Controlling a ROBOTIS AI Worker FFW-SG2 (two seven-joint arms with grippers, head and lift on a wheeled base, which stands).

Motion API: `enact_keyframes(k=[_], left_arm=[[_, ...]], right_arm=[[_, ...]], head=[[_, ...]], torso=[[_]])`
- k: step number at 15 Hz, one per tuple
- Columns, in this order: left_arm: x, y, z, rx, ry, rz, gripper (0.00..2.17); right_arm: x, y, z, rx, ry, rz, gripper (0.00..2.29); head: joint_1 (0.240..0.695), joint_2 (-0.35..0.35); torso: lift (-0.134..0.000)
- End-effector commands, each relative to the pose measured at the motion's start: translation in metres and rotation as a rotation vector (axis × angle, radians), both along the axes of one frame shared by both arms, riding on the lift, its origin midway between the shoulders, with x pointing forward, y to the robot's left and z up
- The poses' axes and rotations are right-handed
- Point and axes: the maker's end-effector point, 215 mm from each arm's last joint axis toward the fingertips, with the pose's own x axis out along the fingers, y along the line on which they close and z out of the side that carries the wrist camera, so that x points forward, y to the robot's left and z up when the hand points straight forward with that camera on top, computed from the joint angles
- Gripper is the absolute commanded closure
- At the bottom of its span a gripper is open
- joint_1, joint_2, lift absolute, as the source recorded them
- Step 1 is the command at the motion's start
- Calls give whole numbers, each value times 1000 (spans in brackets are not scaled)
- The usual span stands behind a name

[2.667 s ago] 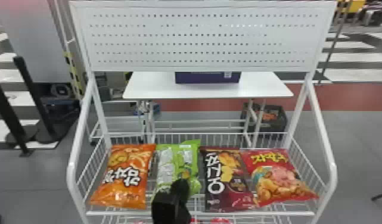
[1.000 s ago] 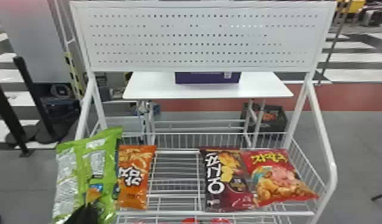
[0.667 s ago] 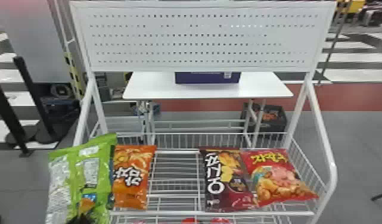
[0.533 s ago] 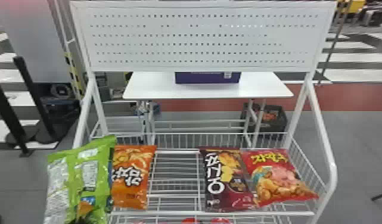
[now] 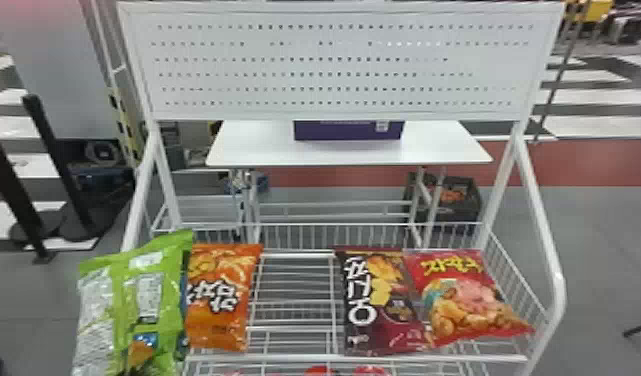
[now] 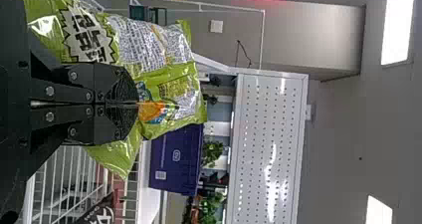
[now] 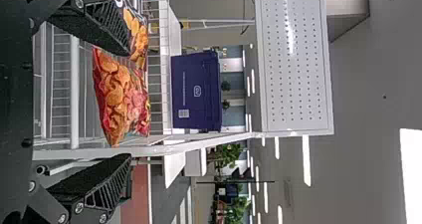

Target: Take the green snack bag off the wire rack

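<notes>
The left gripper (image 6: pixel 138 103) has its black fingers squeezed together on the green snack bag (image 5: pixel 151 300), pinching it by the part with the orange and blue picture. The bag stands up tall at the left end of the wire rack (image 5: pixel 304 358), in front of part of the orange bag (image 5: pixel 223 295); I can't tell if they touch. The right gripper (image 7: pixel 128 104) has its fingers spread wide and holds nothing. The green bag is slick and puffy, so it could slide out if the pinch is too soft, or crush the snacks inside if it is too hard. Its loose ends could flop and swing if the arm goes fast. It might also bump the white side bar (image 5: pixel 140 200) or drag the orange bag along if it goes sideways too soon. As for writing, the green bag has big dark letters on a pale spiky patch (image 6: pixel 88 37) and lots of tiny print. The orange bag has fat white letters with dark edges, the dark bag (image 5: pixel 379 300) has big white ones, and the red bag (image 5: pixel 471 300) has yellow ones. Farther back, the purple box (image 7: pixel 196 92) has a little white mark and a small pale label.
</notes>
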Motion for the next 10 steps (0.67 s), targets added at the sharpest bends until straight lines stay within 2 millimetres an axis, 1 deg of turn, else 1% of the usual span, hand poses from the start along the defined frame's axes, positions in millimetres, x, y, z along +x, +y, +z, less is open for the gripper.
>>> enact_keyframes(k=[1,5,10], left_arm=[[0,2,0,1,0,2,1477],[-2,5,3,0,-11,7,1477],[-1,6,0,4,-5,7,1477]], right_arm=[[-1,0,1,1,-3,0,171],[0,0,2,0,-4,2,171],[-1,0,4,-1,-8,2,171]], head=[[499,0],[499,0],[499,0]], torso=[[0],[0],[0]])
